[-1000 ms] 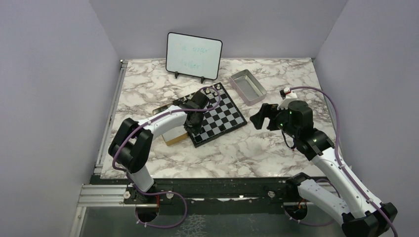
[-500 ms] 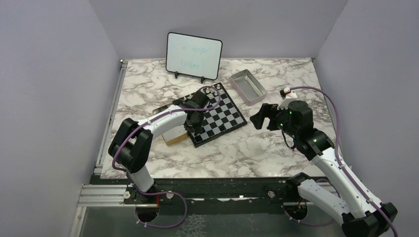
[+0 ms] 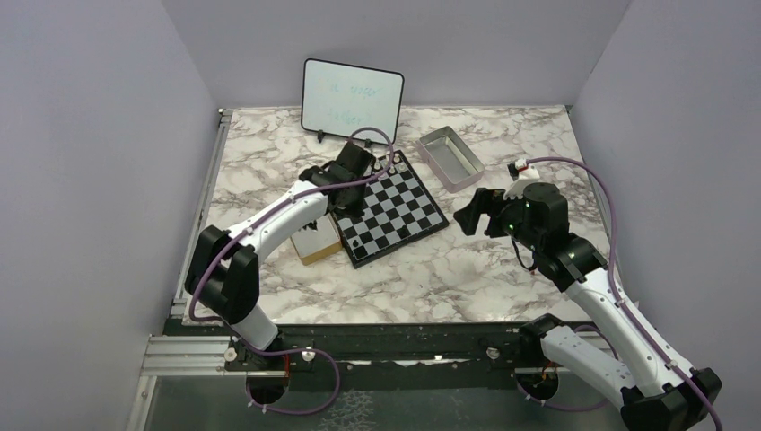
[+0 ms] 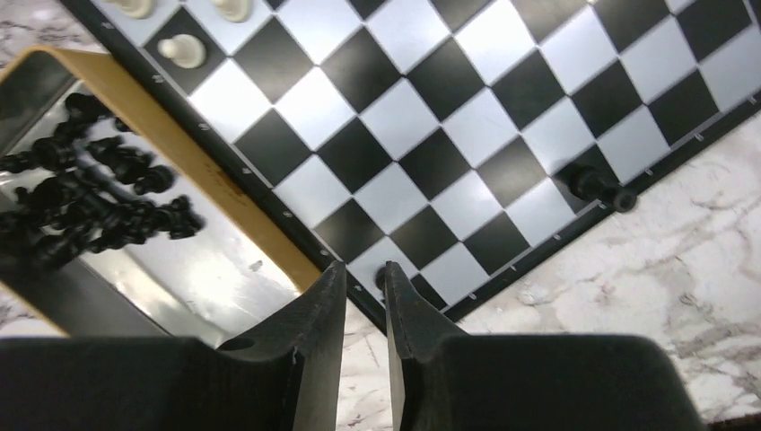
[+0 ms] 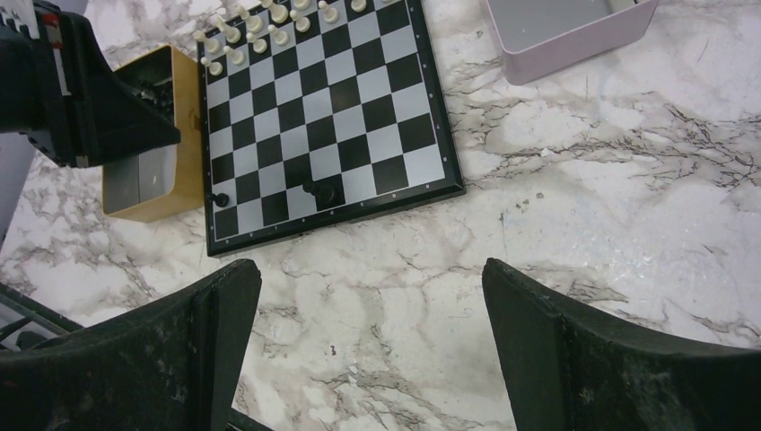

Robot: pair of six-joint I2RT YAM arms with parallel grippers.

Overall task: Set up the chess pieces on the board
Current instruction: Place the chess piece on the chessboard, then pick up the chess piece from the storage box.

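Observation:
The board (image 3: 399, 208) lies mid-table, and it also shows in the right wrist view (image 5: 377, 112) and the left wrist view (image 4: 467, 117). Black chess pieces stand on its near rows: one just behind the near-left corner square (image 5: 218, 199), one further right (image 5: 319, 191). More black pieces lie in the wooden box (image 4: 99, 193). My left gripper (image 4: 363, 269) hangs above the board's left side with its fingers a narrow gap apart and nothing between them; in the top view it (image 3: 343, 193) is over the board's left edge. My right gripper (image 5: 372, 269) is wide open and empty over bare marble, right of the board (image 3: 471, 214).
The tan wooden box (image 3: 319, 241) sits against the board's left side. White pieces (image 5: 269, 22) fill the board's far rows. A grey metal tray (image 3: 449, 157) stands at the back right, and a small whiteboard (image 3: 352, 101) at the back.
My left gripper has risen from the board's near-left corner and drawn back toward the far left. A black piece stands near that corner. The right arm has not moved.

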